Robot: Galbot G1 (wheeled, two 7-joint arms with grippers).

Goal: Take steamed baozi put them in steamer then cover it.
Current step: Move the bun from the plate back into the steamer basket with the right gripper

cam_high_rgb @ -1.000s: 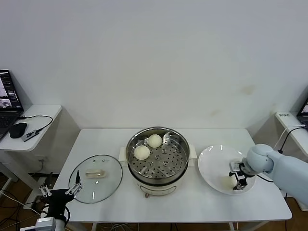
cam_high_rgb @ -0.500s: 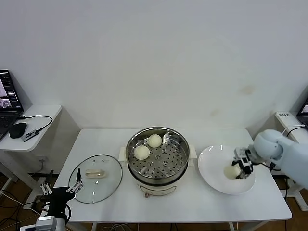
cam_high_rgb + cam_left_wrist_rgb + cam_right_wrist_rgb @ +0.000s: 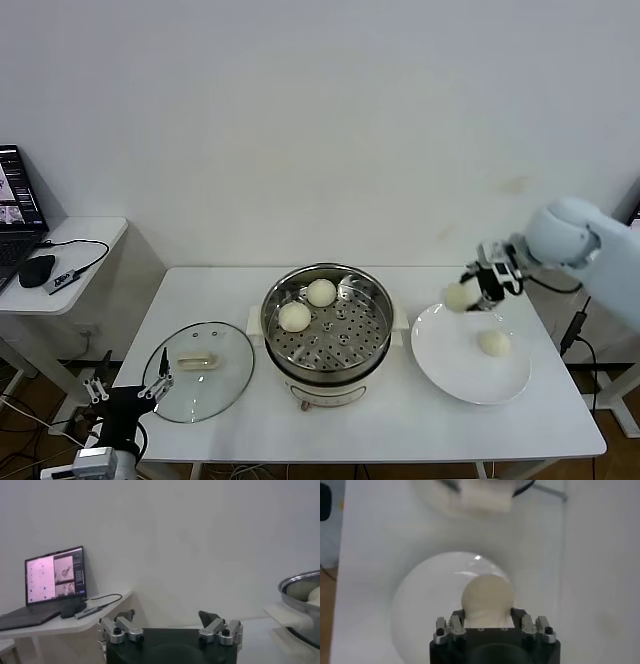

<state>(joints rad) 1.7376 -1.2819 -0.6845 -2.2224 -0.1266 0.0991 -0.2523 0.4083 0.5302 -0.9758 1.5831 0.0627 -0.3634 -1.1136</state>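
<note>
— Hanging in the air above the flat white plate (image 3: pixel 470 375)'s far rim is a small round off-white steamed bun (image 3: pixel 459 296), clamped between the fingers of the right gripper (image 3: pixel 470 291). The wrist camera shows the bun (image 3: pixel 486 596) squeezed between the two pads.

— And the rest?

— One more off-white bun (image 3: pixel 494 343) sits on the plate, toward its 3 o'clock side. Two buns lie on the perforated tray of the big round shiny steel steamer pot (image 3: pixel 328 322): one (image 3: pixel 321 292) near 12 o'clock, one (image 3: pixel 294 316) near 9 o'clock.

— The lid?

— That round clear glass lid with the cream handle (image 3: pixel 200 369) lies flat on the white table (image 3: pixel 220 285), just beside the pot, at its 9 o'clock. The left gripper (image 3: pixel 124 396) waits raised off the table's near left corner, its fingers (image 3: pixel 125 621) spread apart.
</note>
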